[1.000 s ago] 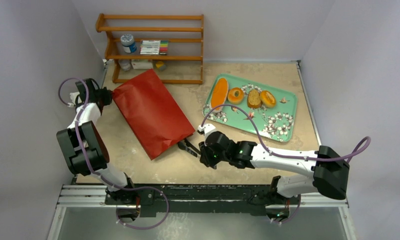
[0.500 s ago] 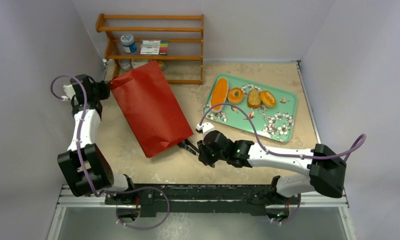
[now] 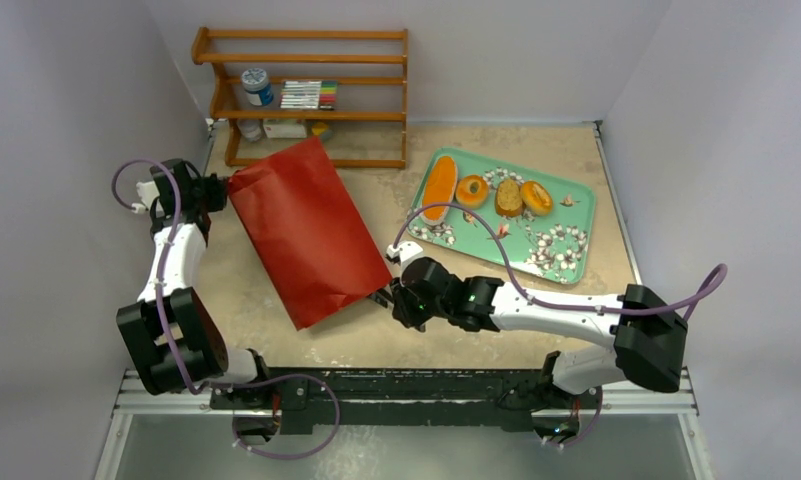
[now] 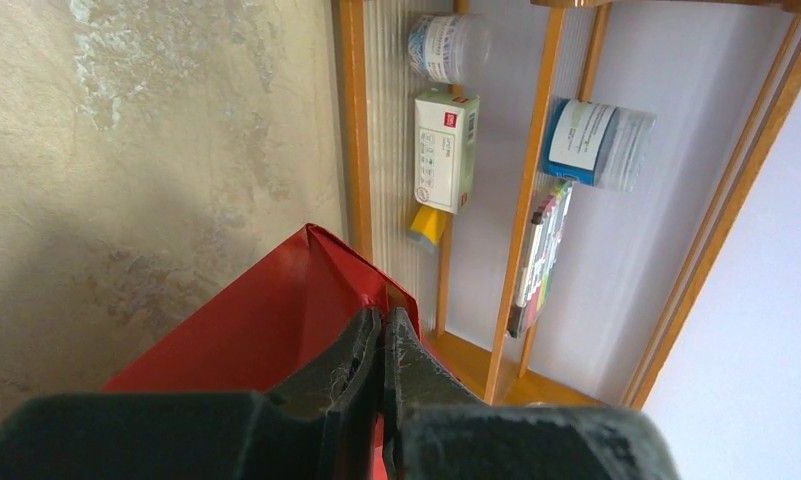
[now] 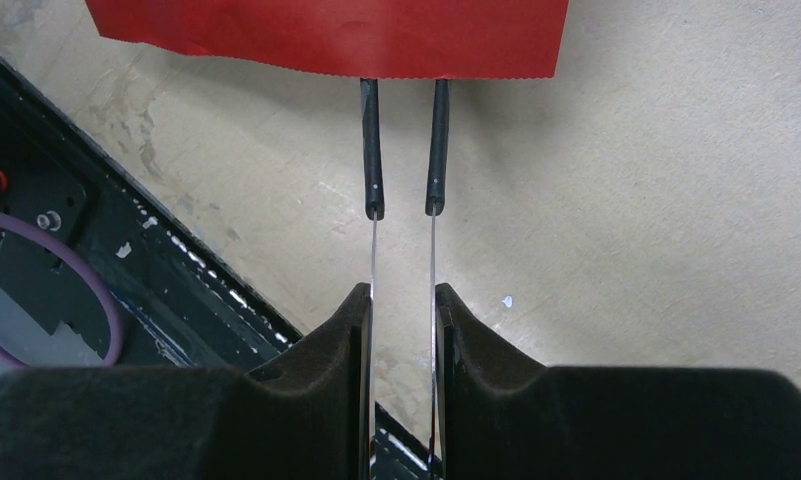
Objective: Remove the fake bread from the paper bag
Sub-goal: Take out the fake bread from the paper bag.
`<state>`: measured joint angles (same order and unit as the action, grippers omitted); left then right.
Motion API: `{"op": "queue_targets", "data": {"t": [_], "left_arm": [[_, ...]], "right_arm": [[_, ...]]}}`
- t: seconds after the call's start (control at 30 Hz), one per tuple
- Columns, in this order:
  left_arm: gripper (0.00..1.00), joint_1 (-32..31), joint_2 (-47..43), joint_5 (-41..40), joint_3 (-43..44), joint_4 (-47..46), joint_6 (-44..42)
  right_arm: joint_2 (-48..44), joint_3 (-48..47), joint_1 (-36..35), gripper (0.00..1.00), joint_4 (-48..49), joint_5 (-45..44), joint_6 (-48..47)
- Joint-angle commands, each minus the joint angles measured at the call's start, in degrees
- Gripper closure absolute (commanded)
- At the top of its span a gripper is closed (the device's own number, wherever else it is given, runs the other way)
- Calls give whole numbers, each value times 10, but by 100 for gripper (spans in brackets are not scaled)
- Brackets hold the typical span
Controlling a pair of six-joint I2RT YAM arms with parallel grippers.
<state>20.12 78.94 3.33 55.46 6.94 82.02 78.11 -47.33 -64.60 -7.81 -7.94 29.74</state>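
Note:
The red paper bag (image 3: 306,230) slants up from the table, its zigzag rim at the near end. My left gripper (image 3: 219,190) is shut on the bag's far left corner; in the left wrist view the fingers (image 4: 381,325) pinch the red fold (image 4: 266,330). My right gripper (image 3: 381,297) stands at the rim, holding thin tongs, their arms a narrow gap apart. In the right wrist view the tips (image 5: 403,85) vanish behind the bag's edge (image 5: 326,30). The fake bread lies on the green tray (image 3: 561,250): a long loaf (image 3: 439,187), a bun (image 3: 472,190), a slice (image 3: 509,197), a bun (image 3: 537,198).
A wooden shelf (image 3: 306,95) with a jar, a box and markers stands at the back, just beyond the bag's far end. The table's black front rail (image 5: 126,230) runs close to the right gripper. Grey walls close both sides.
The bag's far end, raised toward the shelf half a second ago, has come down a little. My right gripper has stayed at the bag's rim.

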Motion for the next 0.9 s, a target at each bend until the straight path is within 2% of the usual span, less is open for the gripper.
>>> {"op": "queue_targets", "data": {"t": [0.0, 0.1, 0.17, 0.23, 0.3, 0.37, 0.43, 0.5, 0.57, 0.63, 0.7, 0.77, 0.87], "left_arm": [[100, -7, -23, -16, 48, -8, -1], [100, -9, -29, -24, 71, 13, -6], [100, -16, -35, -18, 62, -32, 5], [100, -20, -34, -22, 68, -6, 19], [100, -30, -47, -15, 46, -67, 32], [100, -33, -44, -30, 62, -11, 17], [100, -35, -47, -14, 44, -51, 21], [100, -38, -55, -17, 45, -32, 30], [100, -49, -67, -26, 49, -50, 25], [100, -47, -53, -42, 81, 17, -5], [100, -41, -49, -14, 62, -26, 8], [100, -50, -61, -22, 52, -31, 21], [100, -57, -75, -18, 47, -47, 37]], "right_arm": [[-5, -29, -3, 74, 1, -4, -14], [1, -30, -3, 75, 6, -2, -15], [3, -31, -3, 75, 8, -3, -17], [4, -31, -3, 75, 13, -1, -18], [8, -33, -3, 75, 10, -1, -20], [10, -31, -3, 75, 17, -1, -19], [14, -36, -3, 75, 11, -3, -21], [12, -36, -3, 75, 14, -5, -20], [11, -45, -3, 75, 0, -3, -21], [4, -43, -3, 75, 14, -6, -22], [16, -33, 5, 76, 30, 3, -27], [25, -73, 4, 78, -6, -25, -41], [-1, -43, 9, 77, 29, -2, -32]]}}
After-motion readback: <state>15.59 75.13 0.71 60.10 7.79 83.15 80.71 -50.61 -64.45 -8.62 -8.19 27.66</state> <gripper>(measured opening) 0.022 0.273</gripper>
